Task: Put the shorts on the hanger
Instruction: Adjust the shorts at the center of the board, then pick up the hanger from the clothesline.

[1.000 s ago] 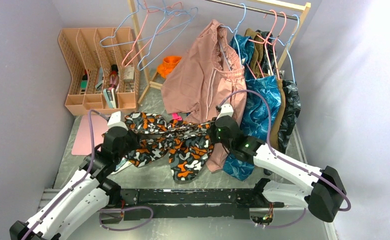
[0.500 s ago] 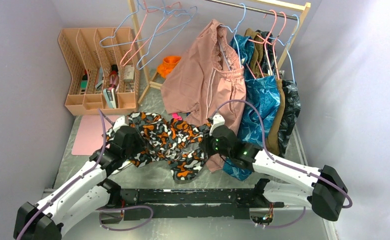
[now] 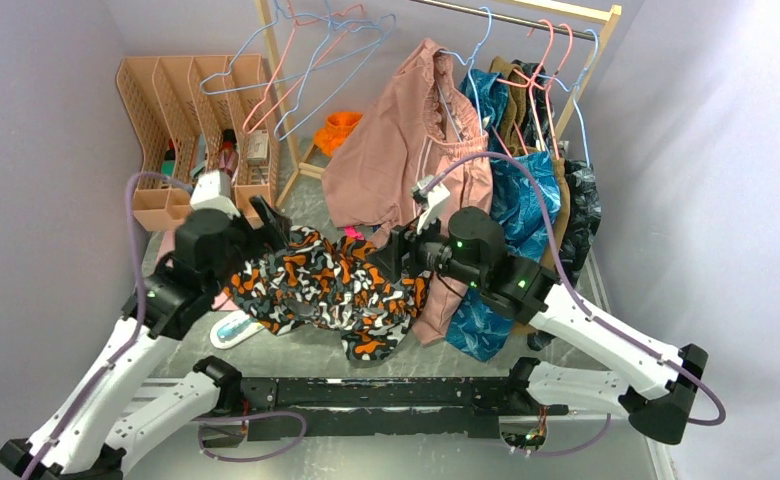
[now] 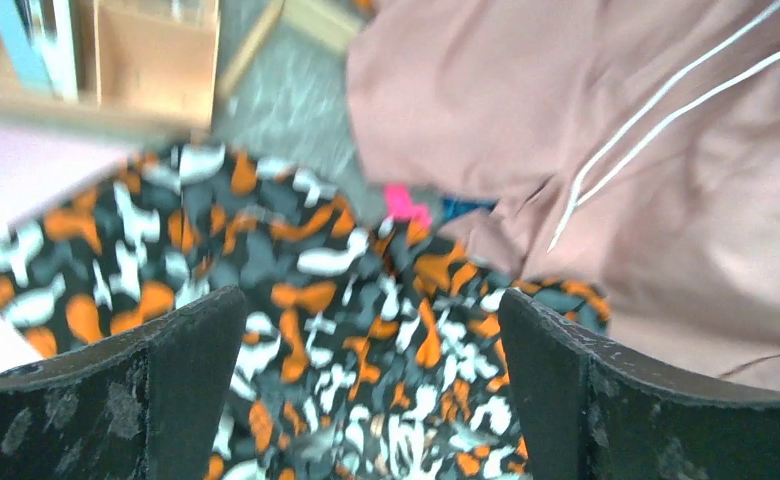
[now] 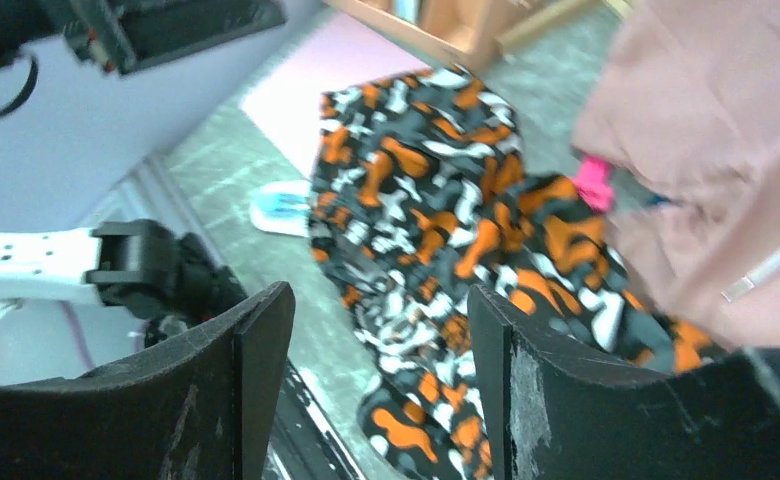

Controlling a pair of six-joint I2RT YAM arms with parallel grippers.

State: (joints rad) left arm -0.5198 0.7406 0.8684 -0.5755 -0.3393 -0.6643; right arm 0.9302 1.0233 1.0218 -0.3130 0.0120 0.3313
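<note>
- The left end effector hangs over the left end of the shorts. Its jaws are wide apart. It holds nothing.
- A pink mat lies flat at the left of the shorts and touches them.
- A small pale blue thing peeks out from under the near left edge of the shorts. I cannot tell what it is.
- The shorts lie in a bunched heap on the worktop, between the two arms.
- The right end effector hangs over the right end of the shorts. Its jaws are apart too, but not as wide. It holds nothing.
- A pink garment hangs down behind the right end of the shorts. Its low edge meets the shorts there.
</note>
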